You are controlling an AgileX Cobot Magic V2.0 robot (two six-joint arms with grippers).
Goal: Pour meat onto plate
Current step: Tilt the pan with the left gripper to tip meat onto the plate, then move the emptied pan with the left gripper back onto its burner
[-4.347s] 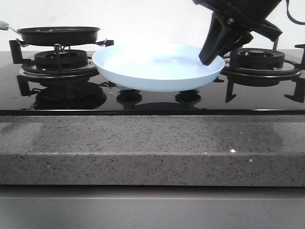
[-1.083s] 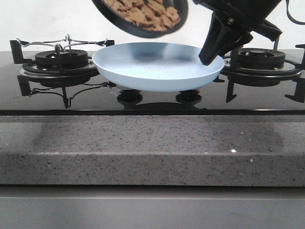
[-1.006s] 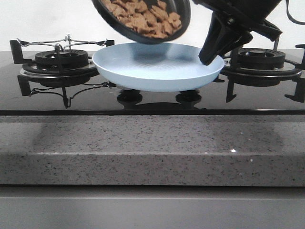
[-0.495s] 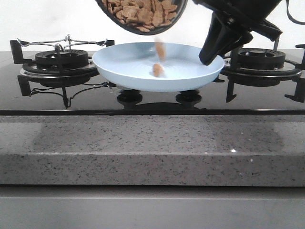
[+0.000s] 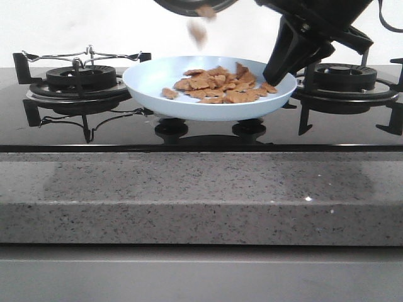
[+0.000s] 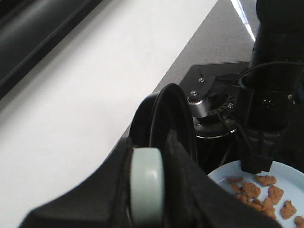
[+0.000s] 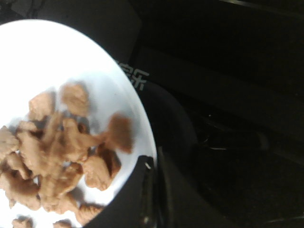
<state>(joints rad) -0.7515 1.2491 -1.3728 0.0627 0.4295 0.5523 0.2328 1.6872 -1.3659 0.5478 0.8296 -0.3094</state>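
My front camera sat low, nearly level with the counter edge (image 5: 201, 195), and looked straight forward over the stove (image 5: 201, 132), so near that the upper frame cut off the top of everything raised above the plate (image 5: 151, 85). My left wrist camera rode high and looked down along the pan (image 6: 164, 123) handle (image 6: 147, 185) toward the right side, taking in the far part of the plate's rim and the right arm (image 6: 273, 85). My right wrist camera was closest of all, pressed against the plate's right rim. All three views shared the plate and the meat (image 5: 220, 85) on it.
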